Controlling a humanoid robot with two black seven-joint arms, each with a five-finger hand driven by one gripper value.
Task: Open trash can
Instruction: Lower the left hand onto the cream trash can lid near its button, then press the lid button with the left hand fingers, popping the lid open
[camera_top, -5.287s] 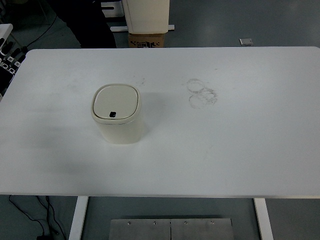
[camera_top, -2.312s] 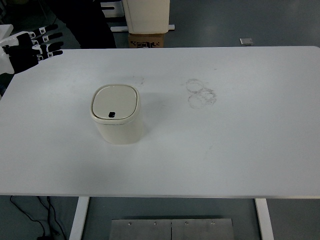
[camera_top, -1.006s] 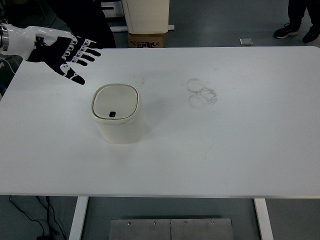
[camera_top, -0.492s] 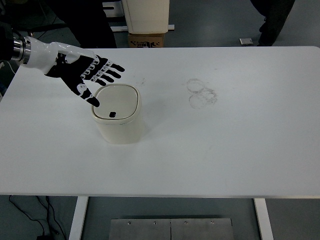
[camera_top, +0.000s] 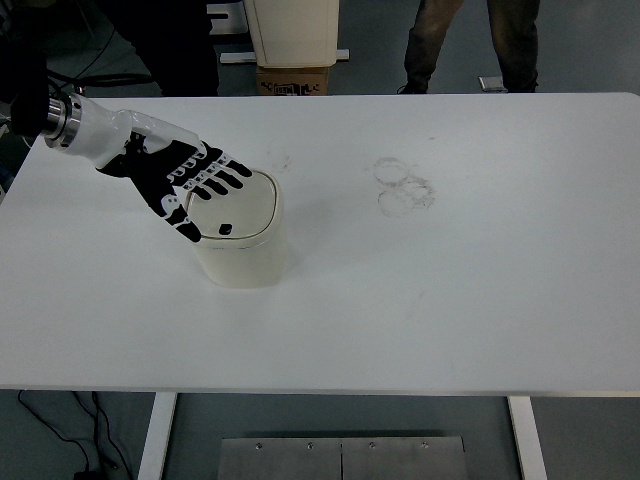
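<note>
A cream trash can (camera_top: 243, 250) with a rounded square lid stands on the white table (camera_top: 450, 300), left of centre. The lid (camera_top: 250, 205) is closed, with a small dark button (camera_top: 226, 230) near its front edge. My left hand (camera_top: 190, 185), black with white knuckles, comes in from the upper left and hovers over the lid's left half with fingers spread flat, holding nothing. Its thumb reaches toward the button. The right arm does not show.
Faint ring stains (camera_top: 404, 186) mark the table right of centre. A person's legs (camera_top: 470, 45) stand beyond the far edge. A cardboard box (camera_top: 294, 78) and a white unit (camera_top: 292, 30) sit on the floor behind the table.
My left hand has moved right and down from the table's far left corner to over the can's lid. A person has walked leftward behind the table.
</note>
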